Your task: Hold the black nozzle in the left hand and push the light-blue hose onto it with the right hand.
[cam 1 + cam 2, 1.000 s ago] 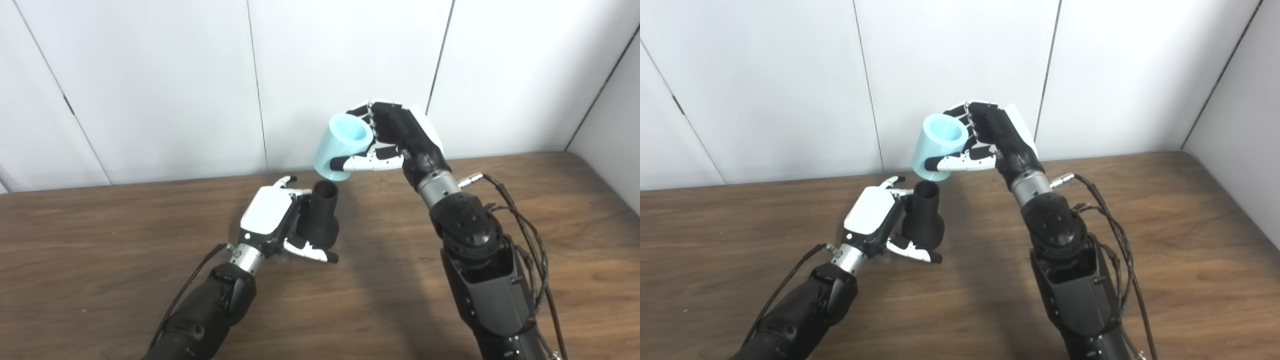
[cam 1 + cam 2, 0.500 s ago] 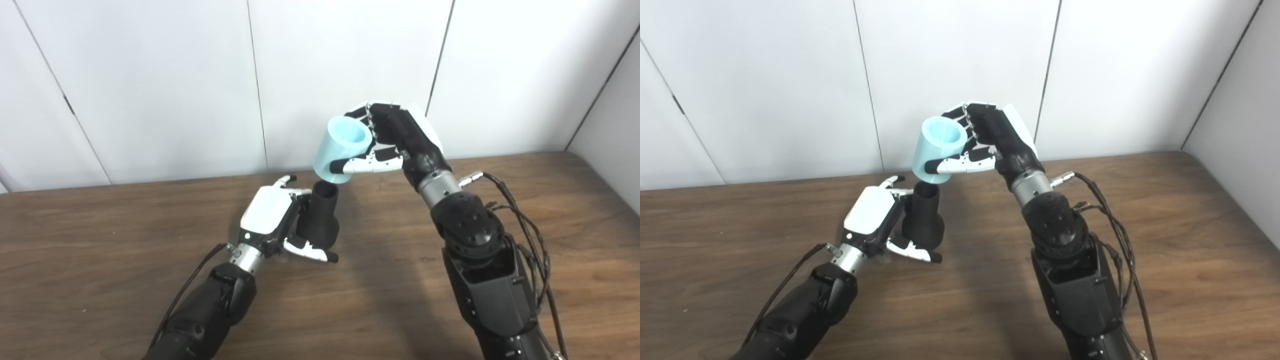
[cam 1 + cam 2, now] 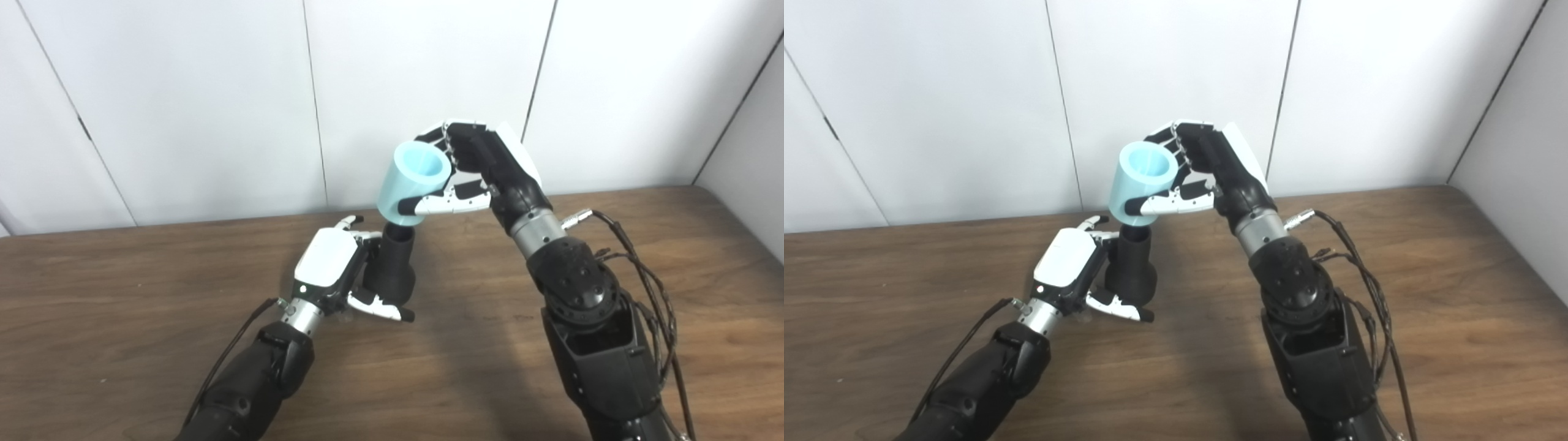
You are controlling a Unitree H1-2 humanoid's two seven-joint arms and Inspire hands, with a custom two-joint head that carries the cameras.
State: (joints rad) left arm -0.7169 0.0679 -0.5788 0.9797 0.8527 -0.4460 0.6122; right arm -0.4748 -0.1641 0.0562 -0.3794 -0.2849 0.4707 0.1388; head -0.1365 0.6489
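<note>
I am reaching both arms forward over a brown wooden table (image 3: 122, 294). Nearest to me, my left hand (image 3: 334, 269) is wrapping its fingers around the wide lower body of the black nozzle (image 3: 392, 269), holding it upright with its narrow neck pointing up. Just above and beyond it, my right hand (image 3: 484, 168) is gripping the light-blue hose (image 3: 410, 184) between thumb and fingers. The hose is a short, thick tube, tilting slightly, its open top facing up. Its lower end is sitting over the nozzle's top rim; how far it is on, I cannot tell. Behind everything, white wall panels (image 3: 202, 92) are standing.
</note>
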